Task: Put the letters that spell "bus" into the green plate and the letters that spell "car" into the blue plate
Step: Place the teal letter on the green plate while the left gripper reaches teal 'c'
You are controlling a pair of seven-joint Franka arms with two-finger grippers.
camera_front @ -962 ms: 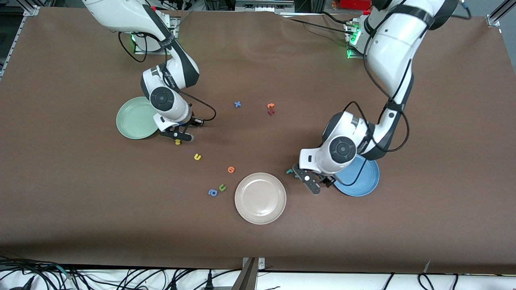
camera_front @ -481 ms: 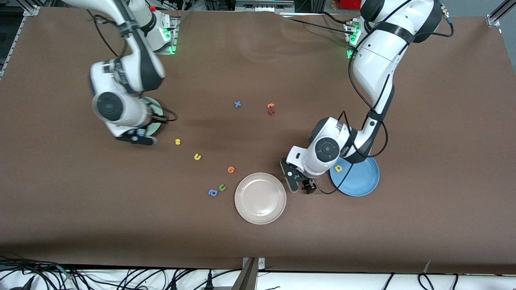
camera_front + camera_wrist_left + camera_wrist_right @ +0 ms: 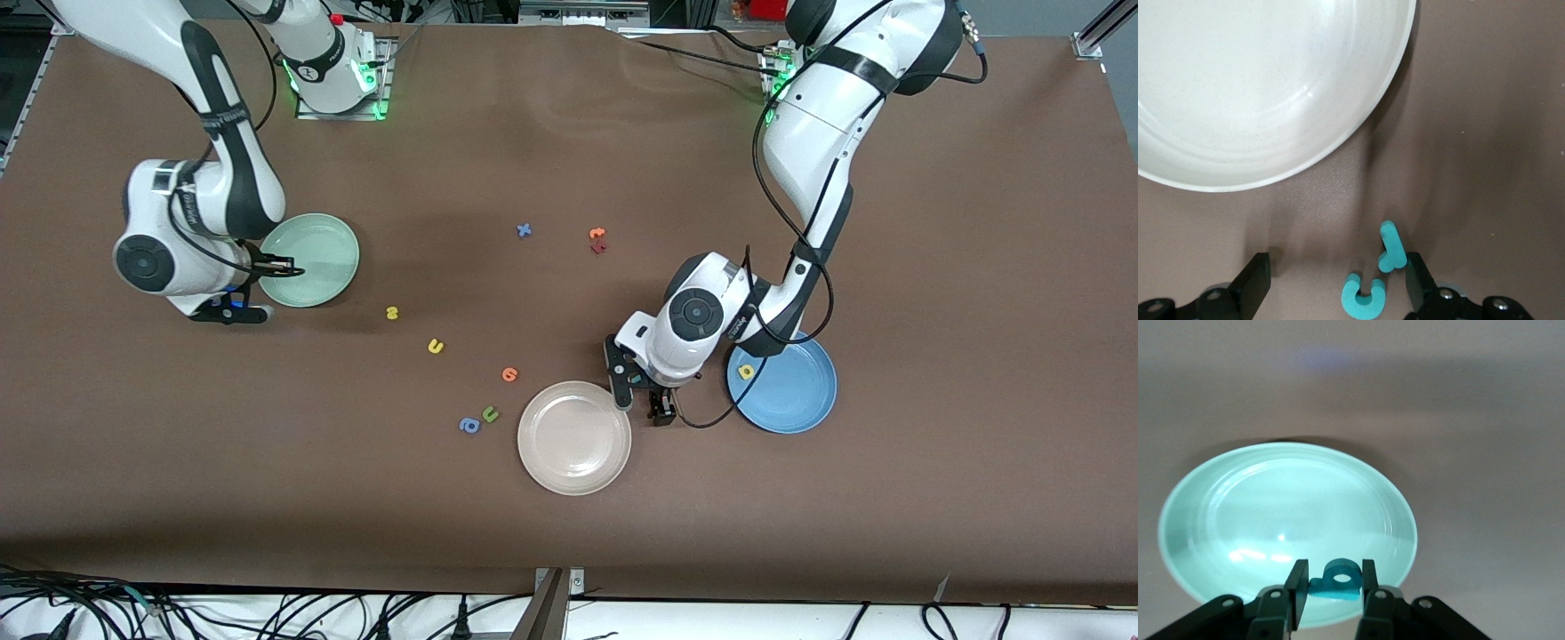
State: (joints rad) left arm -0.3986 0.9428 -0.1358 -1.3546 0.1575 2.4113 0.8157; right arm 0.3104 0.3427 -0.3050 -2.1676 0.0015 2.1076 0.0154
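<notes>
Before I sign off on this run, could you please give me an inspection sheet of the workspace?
Surface: brown table, no spills seen.
Job's things: green plate empty; blue plate holds yellow a; yellow s and yellow u lie on the table; teal c and teal r lie beside the beige plate.
Clutter: beige plate empty; blue x, orange and red letters, orange letter, green u, blue a.
Grippers: left pincer open, straddling teal c and r; right pincer shut on teal b by the green plate's edge.
Cables: loose cable bundle along the camera-side edge.
Surroundings: metal frame parts around the table, a red object at the back edge.
</notes>
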